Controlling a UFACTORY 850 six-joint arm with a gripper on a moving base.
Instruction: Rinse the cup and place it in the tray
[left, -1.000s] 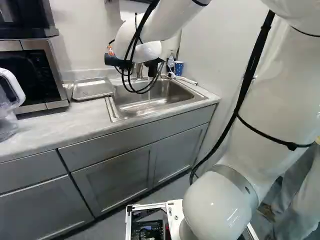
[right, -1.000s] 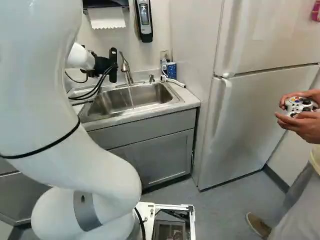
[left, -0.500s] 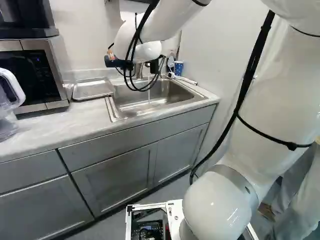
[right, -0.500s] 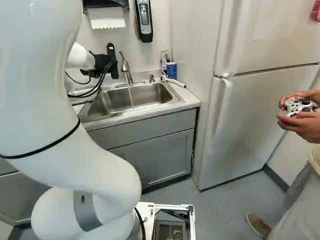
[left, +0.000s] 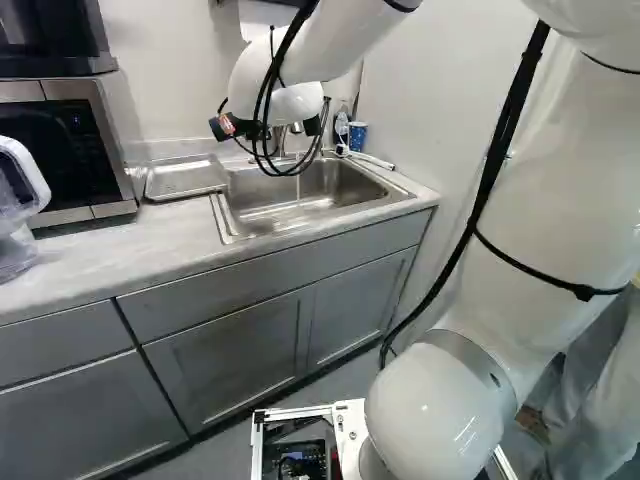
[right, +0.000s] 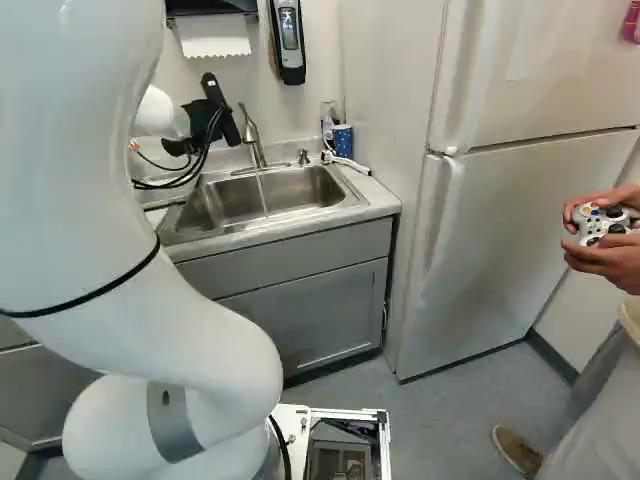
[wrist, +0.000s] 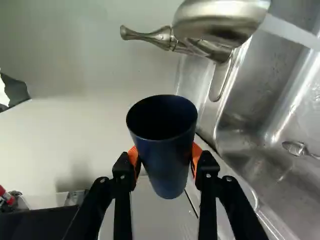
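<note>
- Your gripper (wrist: 165, 154) clenched the cup (wrist: 165, 172) between 2 fingers near the faucet (right: 251, 132), likely for rinsing.
- Water (right: 263, 194) fell from the faucet, presumably for your rinse.
- The tray (left: 187, 178) lay left of the faucet in the left base view, probably for drying.

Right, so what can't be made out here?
- Bottom of the inside of the dark blue cup, wrist view: lost in shadow.
- Most of the tray, right base view: hidden behind the arm.
- Rest of the clear jug, left base view: cut off by the edge.
- Red-tipped item, wrist view: too small to identify.
</note>
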